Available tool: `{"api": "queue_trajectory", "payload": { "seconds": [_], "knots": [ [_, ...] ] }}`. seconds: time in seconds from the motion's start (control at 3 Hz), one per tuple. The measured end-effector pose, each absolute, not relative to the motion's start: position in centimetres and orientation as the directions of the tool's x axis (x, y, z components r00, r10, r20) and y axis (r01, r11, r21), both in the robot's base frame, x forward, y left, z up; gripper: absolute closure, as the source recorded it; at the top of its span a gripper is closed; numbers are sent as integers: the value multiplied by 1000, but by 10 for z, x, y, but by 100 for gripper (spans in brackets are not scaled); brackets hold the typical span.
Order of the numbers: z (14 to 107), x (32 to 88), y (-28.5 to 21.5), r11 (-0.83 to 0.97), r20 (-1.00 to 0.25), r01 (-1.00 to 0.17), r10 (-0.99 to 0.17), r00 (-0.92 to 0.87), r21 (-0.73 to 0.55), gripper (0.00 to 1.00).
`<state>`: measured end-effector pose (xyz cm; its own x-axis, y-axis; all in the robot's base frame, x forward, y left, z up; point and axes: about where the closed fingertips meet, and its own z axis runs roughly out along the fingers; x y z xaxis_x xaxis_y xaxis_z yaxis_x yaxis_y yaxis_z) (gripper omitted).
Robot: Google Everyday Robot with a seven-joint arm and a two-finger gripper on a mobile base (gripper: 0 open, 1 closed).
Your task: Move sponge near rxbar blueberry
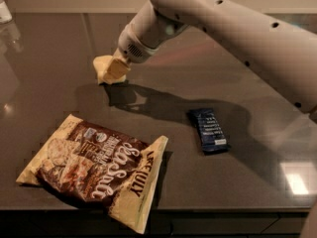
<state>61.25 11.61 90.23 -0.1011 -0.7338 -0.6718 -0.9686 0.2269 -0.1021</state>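
The pale yellow sponge sits in my gripper at the table's middle left. It hangs a little above the dark tabletop, and its shadow lies just below it. The gripper is shut on the sponge, with one cream finger across its right side. The rxbar blueberry, a flat navy wrapper with white text, lies flat on the table to the right and nearer the front, well apart from the sponge. My white arm reaches in from the upper right.
A big brown-and-cream chip bag lies at the front left, close to the table's front edge. A small white object stands at the far left corner. A bright reflection shows at the front right.
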Motion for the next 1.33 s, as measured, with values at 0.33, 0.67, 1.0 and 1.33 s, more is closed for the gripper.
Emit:
{"api": "queue_trajectory", "payload": {
  "seconds": [0.33, 0.67, 1.0, 1.33],
  "knots": [
    [918, 596, 75, 233, -661, -969, -741, -121, -84, 100],
    [926, 576, 33, 248, -651, -966, -745, -142, -73, 100],
    [924, 555, -13, 282, -636, -956, -753, -172, -76, 100],
    [912, 545, -60, 342, -611, -937, -758, -229, -73, 100]
  ]
}}
